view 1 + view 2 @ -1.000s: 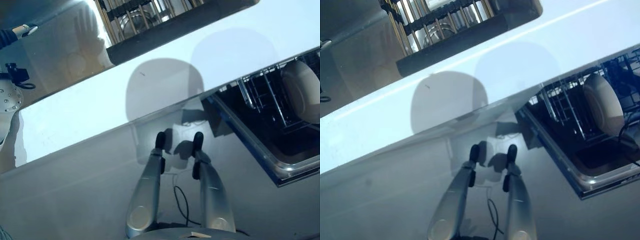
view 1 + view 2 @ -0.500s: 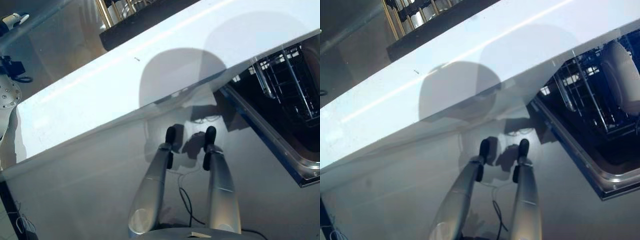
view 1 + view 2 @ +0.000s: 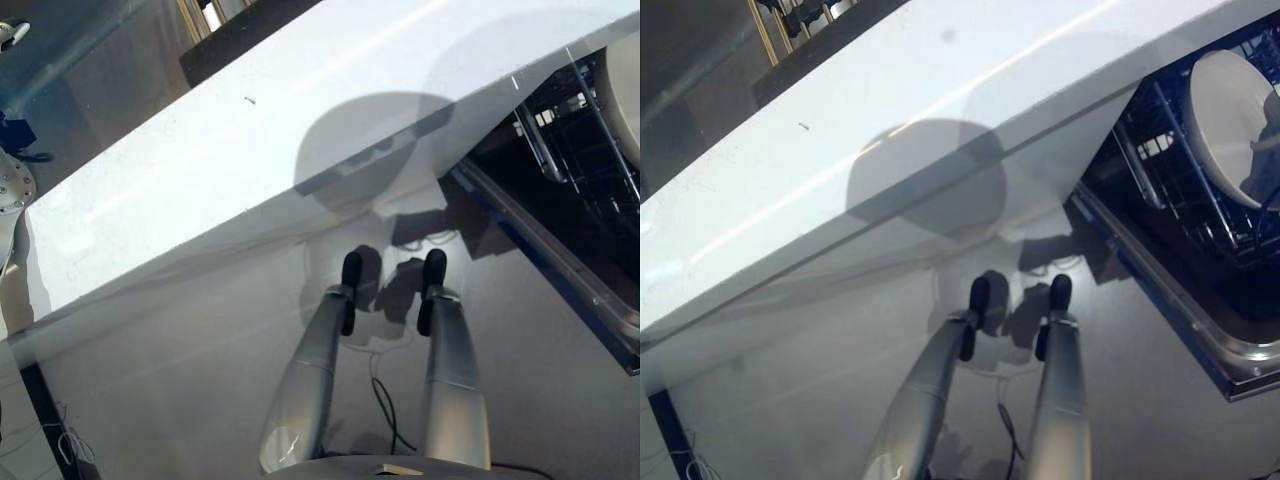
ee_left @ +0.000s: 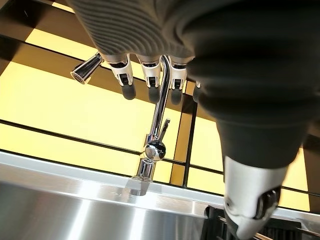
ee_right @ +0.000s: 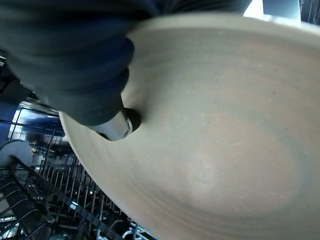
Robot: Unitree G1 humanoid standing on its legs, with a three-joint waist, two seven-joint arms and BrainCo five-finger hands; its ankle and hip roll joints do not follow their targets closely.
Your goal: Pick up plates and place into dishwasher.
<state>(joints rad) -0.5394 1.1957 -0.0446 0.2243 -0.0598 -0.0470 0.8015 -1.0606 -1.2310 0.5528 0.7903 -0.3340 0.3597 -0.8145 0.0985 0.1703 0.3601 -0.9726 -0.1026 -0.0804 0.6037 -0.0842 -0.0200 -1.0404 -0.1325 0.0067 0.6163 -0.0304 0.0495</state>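
Note:
A large beige plate (image 5: pixel 215 140) is held in my right hand (image 5: pixel 116 129), the thumb pressed on its face and the fingers hidden behind it. From the head, the plate (image 3: pixel 1225 115) stands on edge, tilted, over the dark wire rack (image 3: pixel 1155 150) of the open dishwasher at the right. Rack tines (image 5: pixel 45 200) lie just below the plate. My left hand (image 4: pixel 125 80) hangs open with straight fingers above a steel sink (image 4: pixel 75 210), holding nothing.
A white counter (image 3: pixel 250 150) runs diagonally across the head views. The open dishwasher's lowered door (image 3: pixel 1200 330) juts out at the right. A chrome faucet (image 4: pixel 160 110) rises behind the sink. A drying rack (image 3: pixel 790 15) sits past the counter's far edge.
The whole head view has shifted, so the camera moved. The plate stays over the dishwasher rack in my right hand.

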